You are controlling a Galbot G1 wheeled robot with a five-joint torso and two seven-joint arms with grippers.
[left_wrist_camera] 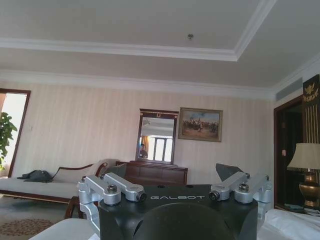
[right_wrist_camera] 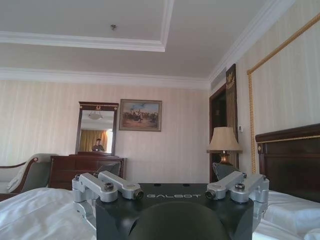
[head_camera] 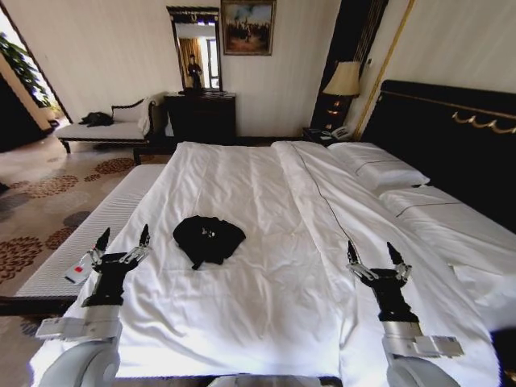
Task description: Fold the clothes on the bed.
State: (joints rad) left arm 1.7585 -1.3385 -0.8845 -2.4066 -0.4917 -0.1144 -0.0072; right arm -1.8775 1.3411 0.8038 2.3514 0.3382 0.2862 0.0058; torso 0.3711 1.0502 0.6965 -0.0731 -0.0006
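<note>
— Where was the T-shirt (head_camera: 209,239)?

— Bunched in a dark heap on the white duvet (head_camera: 266,266), toward the left side of the bed (head_camera: 451,242), just right of the left gripper (head_camera: 122,239) and well apart from the right gripper (head_camera: 376,253). Neither touched it.

— And the grippers themselves?

— Both stood fingers-up over the near edge of the bed, spread wide, holding nothing.

— How would it handle?

— Light and limp, I'd judge — soft cotton that sags from wherever it's pinched and drags on the duvet. It wanted spreading flat first, best taken by a hem or shoulder; which edge was which in that heap I couldn't tell.

— What did the views add to one another?

— The head view gave the shirt and both arms. The wrist views looked level across the room — mirror (left_wrist_camera: 157,136), painting (left_wrist_camera: 200,124), lamp (right_wrist_camera: 224,140) — and showed the left gripper (left_wrist_camera: 178,191) and the right gripper (right_wrist_camera: 172,186) spread close up.
</note>
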